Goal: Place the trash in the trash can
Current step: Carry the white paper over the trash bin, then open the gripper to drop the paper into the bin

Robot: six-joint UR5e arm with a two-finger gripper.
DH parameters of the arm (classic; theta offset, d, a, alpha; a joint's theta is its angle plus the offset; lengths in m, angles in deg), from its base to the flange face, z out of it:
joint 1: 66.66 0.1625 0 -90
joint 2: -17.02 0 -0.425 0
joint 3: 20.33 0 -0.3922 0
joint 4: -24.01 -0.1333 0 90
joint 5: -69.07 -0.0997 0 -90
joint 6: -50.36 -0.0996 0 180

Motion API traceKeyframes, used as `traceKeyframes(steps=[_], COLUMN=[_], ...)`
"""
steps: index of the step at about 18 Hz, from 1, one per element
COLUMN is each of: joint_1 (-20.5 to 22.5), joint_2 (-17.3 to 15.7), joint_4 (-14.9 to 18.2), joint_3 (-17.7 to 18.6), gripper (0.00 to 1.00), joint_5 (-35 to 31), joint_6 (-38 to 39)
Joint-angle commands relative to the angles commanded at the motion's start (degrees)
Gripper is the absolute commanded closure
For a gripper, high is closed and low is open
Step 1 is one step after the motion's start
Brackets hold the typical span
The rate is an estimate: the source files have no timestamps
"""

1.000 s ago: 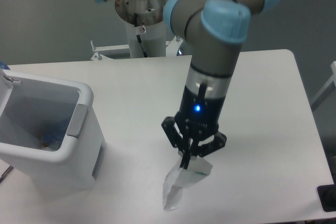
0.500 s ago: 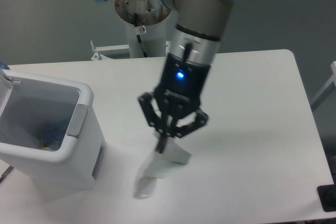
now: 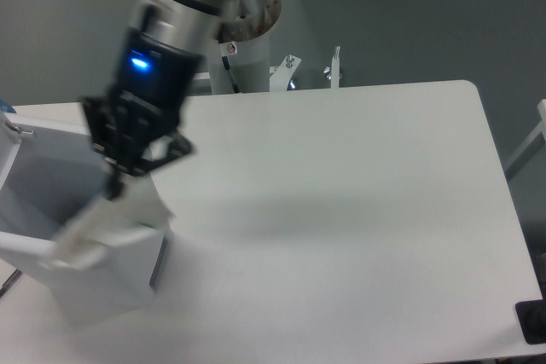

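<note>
My gripper (image 3: 116,185) hangs over the right side of the white trash can (image 3: 95,289) at the left of the table. It is shut on the flattened pale carton (image 3: 88,229), one piece of the trash. The carton dangles below the fingers, smeared by motion, across the can's right rim and opening. Only grey wall shows inside the can. The crushed bottle is not visible from here. The arm slants up toward the top of the frame.
The arm's white base column (image 3: 240,55) stands behind the table, with metal brackets (image 3: 309,69) beside it. A black object (image 3: 532,322) sits at the lower right corner. The table's right edge runs down near the frame's right side.
The gripper has swung left from the table's middle to above the trash can, carrying the carton with it. The carton now hangs over the can's rim instead of over the tabletop.
</note>
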Motion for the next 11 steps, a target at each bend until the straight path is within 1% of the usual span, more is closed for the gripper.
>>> traceKeyframes(steps=[1, 2, 3, 4, 5, 6, 7, 9, 11], joint_1=[-0.79, -0.97, -1.32, -1.32, -1.41, -1.50, -1.50, -1.50, -1.24], joint_2=[-0.36, -0.97, -1.06, -0.98, -0.71, -0.63, -0.62, -0.62, -0.36], joint_4=[0.00, -0.09, -0.35, -0.53, -0.62, -0.70, -0.70, -0.62, -0.70], joint_3=[0.71, 1.50, 2.11, 2.38, 2.38, 2.38, 2.38, 2.03, 0.89], gripper=[1.00, 0.82, 0.62, 0.36, 0.16, 0.06, 0.00, 0.00, 0.00], joint_5=[-0.35, -0.26, -0.18, -0.26, -0.18, -0.18, -0.18, -0.26, -0.44], joint_6=[0.17, -0.17, -0.35, -0.44, -0.44, -0.44, -0.35, -0.35, -0.35])
